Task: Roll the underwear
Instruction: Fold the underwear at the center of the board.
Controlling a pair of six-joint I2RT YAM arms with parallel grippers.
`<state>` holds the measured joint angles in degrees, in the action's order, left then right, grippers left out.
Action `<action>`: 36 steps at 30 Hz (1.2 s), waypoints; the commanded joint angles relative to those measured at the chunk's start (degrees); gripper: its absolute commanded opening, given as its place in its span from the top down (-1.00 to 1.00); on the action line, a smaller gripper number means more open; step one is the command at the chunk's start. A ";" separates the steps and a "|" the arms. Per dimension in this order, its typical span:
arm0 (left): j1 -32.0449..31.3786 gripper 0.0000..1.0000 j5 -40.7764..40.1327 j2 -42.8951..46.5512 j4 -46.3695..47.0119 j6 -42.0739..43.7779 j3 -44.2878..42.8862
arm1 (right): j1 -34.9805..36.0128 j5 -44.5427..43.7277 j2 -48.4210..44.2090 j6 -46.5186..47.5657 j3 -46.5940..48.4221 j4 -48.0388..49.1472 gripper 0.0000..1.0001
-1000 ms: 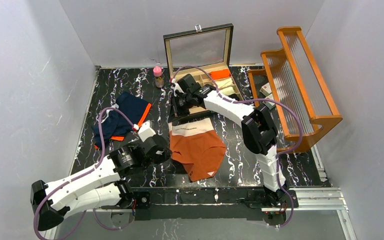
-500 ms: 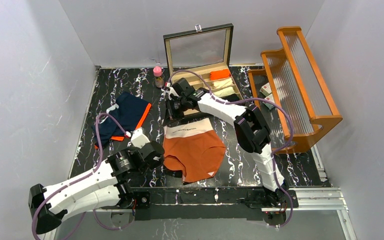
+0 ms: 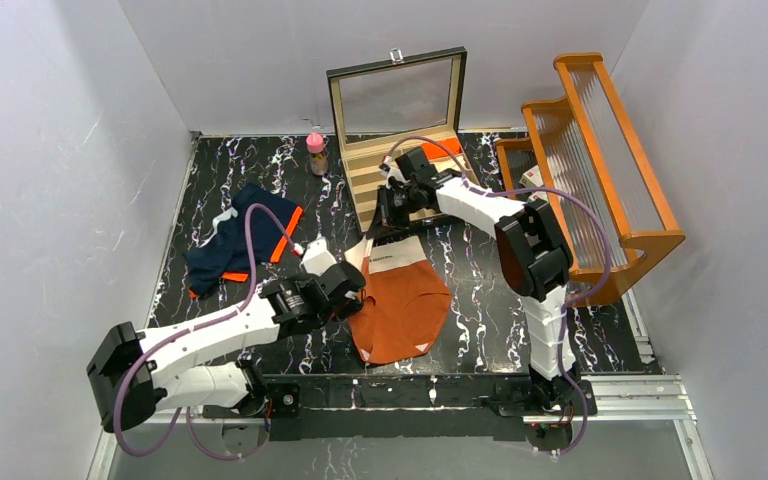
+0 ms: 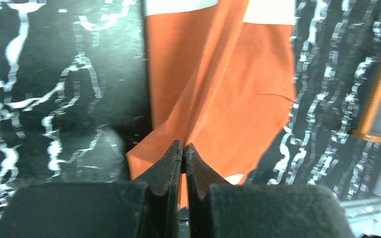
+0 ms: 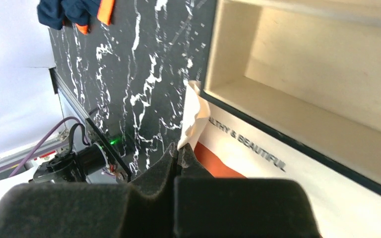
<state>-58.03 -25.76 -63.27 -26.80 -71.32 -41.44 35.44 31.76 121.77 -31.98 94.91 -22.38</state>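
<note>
The left hand [image 4: 183, 147] is closed, and its two fingers pinch a side edge of the rust-orange underwear [image 4: 228, 94], whose cloth rises in a fold toward the pinch. The right hand [image 5: 181, 151] is closed too; it holds a corner of the white waistband [image 5: 238, 148], just in front of the wooden box [image 5: 278, 64], almost touching its front wall. The garment lies on the worktop [image 3: 260, 180] on the near side of the box, its waistband end toward the box and its narrow end away from it. It is not rolled yet, and one side looks drawn inward. The navy underwear [image 3: 235, 240] lies crumpled to the left of the box, well apart from it, and no hand touches it. I judge that the step in hand is the preparing fold, bringing one side over the middle to make a narrow strip. The next move calls for both hands to carry their edge across together, lay it flat without wrinkles and release, and only then begin the roll from one end.
</note>
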 commanded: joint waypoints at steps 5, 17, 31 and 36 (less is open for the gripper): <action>-0.07 1.00 9.74 -9.04 8.18 4.62 -8.68 | -5.11 -0.80 -6.85 4.95 -6.58 1.78 0.97; -0.07 1.00 23.58 -24.79 20.41 4.03 -16.11 | -9.47 -0.52 -6.09 12.84 -9.61 -2.30 0.97; -0.07 1.00 24.24 -32.19 23.77 2.49 -19.63 | -10.04 -3.87 -4.63 15.70 -9.99 -2.46 0.97; -0.15 1.00 22.88 -32.90 22.43 3.10 -19.43 | -10.15 -2.76 -5.92 15.74 -10.32 -1.24 0.97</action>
<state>-57.87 -2.45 -96.17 -2.28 -68.96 -59.49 25.87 28.77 117.62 -17.45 84.60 -26.62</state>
